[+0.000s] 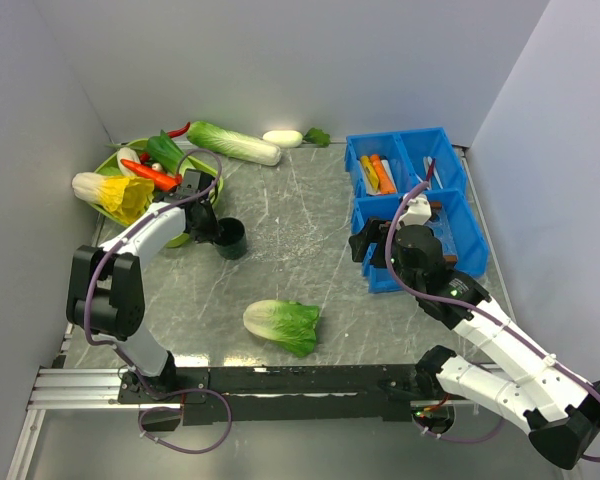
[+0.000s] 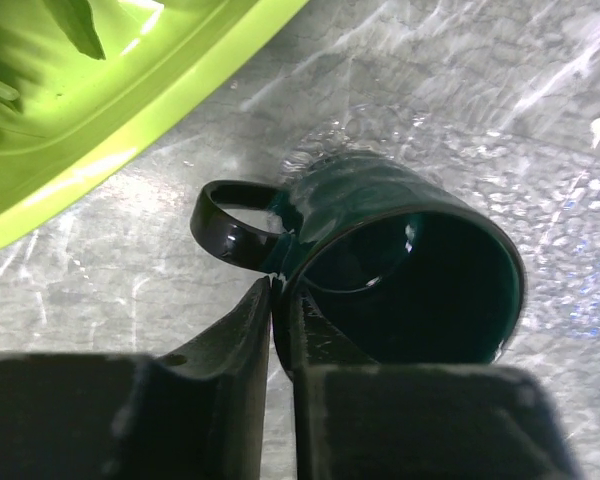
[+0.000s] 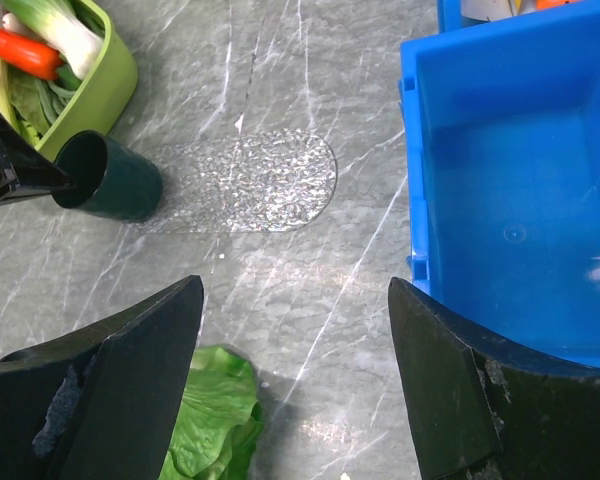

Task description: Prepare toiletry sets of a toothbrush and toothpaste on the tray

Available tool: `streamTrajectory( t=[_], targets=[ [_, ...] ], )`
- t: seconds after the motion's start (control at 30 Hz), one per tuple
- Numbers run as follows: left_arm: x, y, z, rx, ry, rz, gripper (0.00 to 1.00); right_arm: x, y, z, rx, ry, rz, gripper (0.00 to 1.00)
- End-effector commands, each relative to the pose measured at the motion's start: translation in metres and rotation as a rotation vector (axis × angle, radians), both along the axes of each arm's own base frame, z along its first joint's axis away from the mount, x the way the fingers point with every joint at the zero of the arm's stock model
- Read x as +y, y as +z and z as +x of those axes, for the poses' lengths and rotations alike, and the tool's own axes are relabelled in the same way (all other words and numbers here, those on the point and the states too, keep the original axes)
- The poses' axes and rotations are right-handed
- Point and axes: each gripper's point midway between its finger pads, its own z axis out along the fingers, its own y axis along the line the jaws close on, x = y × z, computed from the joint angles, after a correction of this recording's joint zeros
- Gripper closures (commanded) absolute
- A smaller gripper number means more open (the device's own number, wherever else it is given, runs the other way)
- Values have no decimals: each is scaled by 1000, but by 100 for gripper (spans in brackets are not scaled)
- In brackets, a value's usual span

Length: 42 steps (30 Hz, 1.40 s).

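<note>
The blue tray (image 1: 450, 140) stands at the right, divided into compartments. A yellow toothpaste tube (image 1: 367, 174) and an orange toothpaste tube (image 1: 382, 172) lie in its far left compartment. A thin reddish toothbrush (image 1: 429, 171) shows in the far right compartment, partly hidden by my right arm. My right gripper (image 1: 363, 248) (image 3: 295, 300) is open and empty over the table, beside the tray's left wall (image 3: 420, 160). My left gripper (image 1: 217, 231) (image 2: 278, 300) is shut on the rim of a dark green mug (image 1: 232, 238) (image 2: 410, 280) next to its handle.
A lime green bowl (image 1: 115, 165) (image 2: 130, 110) (image 3: 110, 85) of vegetables sits at the far left, just behind the mug (image 3: 110, 180). A lettuce half (image 1: 282, 325) (image 3: 215, 410) lies near the front. A long cabbage (image 1: 233, 142) and a white vegetable (image 1: 282, 138) lie at the back. Walls enclose the table.
</note>
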Motion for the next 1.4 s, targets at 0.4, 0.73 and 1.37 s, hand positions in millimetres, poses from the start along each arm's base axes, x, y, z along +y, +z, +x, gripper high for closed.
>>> streamTrajectory(
  t=[0.4,0.73,1.37],
  targets=[
    [-6,33,13,-104,6,-45,61,-1,8,3,-24,-5,5,18],
    [-16,52,12,-167,-43,-104,48,-4,12,0,-40,-12,18,18],
    [6,144,-3,-458,-112,-10,23,-35,16,-12,-63,-75,-66,17]
  ],
)
